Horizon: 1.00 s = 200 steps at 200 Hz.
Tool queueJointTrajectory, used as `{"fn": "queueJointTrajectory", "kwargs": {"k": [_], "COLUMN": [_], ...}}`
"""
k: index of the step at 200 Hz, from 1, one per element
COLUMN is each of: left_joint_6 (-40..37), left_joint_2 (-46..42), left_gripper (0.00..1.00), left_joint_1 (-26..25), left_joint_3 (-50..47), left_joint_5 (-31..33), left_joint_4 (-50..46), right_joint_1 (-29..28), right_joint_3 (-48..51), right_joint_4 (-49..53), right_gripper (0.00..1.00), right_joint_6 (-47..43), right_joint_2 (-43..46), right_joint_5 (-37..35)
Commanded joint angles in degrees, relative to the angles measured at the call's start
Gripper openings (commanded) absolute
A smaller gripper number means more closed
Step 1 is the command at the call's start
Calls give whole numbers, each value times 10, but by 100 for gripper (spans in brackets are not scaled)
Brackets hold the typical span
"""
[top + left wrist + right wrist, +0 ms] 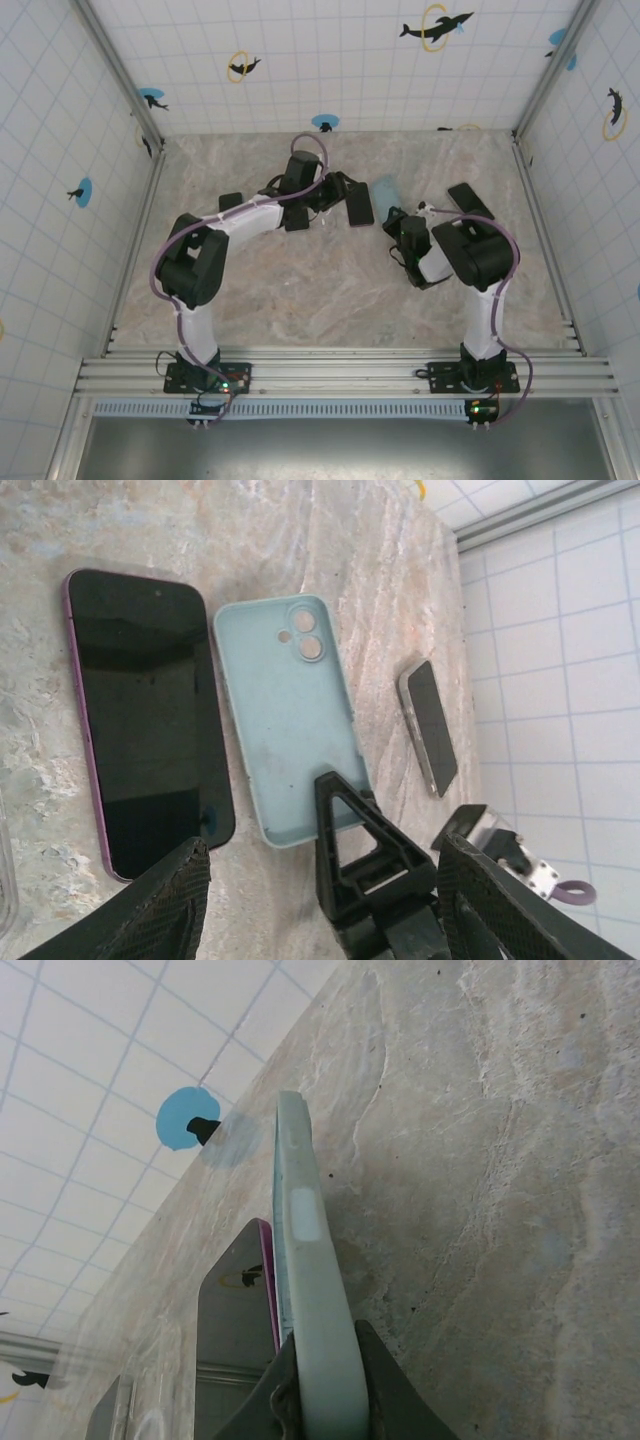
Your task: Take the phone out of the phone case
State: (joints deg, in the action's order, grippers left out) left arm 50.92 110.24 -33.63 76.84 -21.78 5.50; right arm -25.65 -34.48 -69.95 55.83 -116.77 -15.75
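Marble table [380, 560] is bearing the phone [150, 710] just beside the phone case [290, 710]. Right gripper [325, 1390] is pinching that case; left gripper [338, 192] is hovering spread near it.

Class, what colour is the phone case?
The phone case is pale mint blue; the left wrist view shows it best.

In the lower middle of the top view the table [330, 300] lies open. At centre, the phone [358, 205], phone case [385, 188] and right gripper [392, 216] crowd together.

Top camera looks down from behind; both wrist cameras, low and close, share the phone case [290, 715].
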Motion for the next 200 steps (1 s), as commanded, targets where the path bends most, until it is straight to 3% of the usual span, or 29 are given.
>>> {"fn": "queueJointTrajectory", "kwargs": {"k": [1, 51, 108, 152, 200], "left_joint_6": [-16, -37, -45, -48, -54], "left_joint_2": [-21, -30, -28, -23, -27], "left_gripper": [62, 64, 67, 68, 69], "left_joint_1": [7, 8, 8, 9, 10], "left_joint_3": [-10, -12, -9, -4, -3], "left_joint_5": [-7, -10, -8, -13, -13], "left_joint_4": [-24, -31, -37, -42, -47], "right_joint_1": [0, 11, 14, 15, 33], "right_joint_3": [-15, 8, 1, -12, -25], "right_joint_4": [7, 18, 138, 223, 244], "right_gripper": [17, 35, 51, 56, 59], "right_joint_6": [-17, -63, -142, -171, -219], "right_joint_2": [-11, 35, 104, 131, 152], "right_joint_5": [7, 23, 25, 20, 38]}}
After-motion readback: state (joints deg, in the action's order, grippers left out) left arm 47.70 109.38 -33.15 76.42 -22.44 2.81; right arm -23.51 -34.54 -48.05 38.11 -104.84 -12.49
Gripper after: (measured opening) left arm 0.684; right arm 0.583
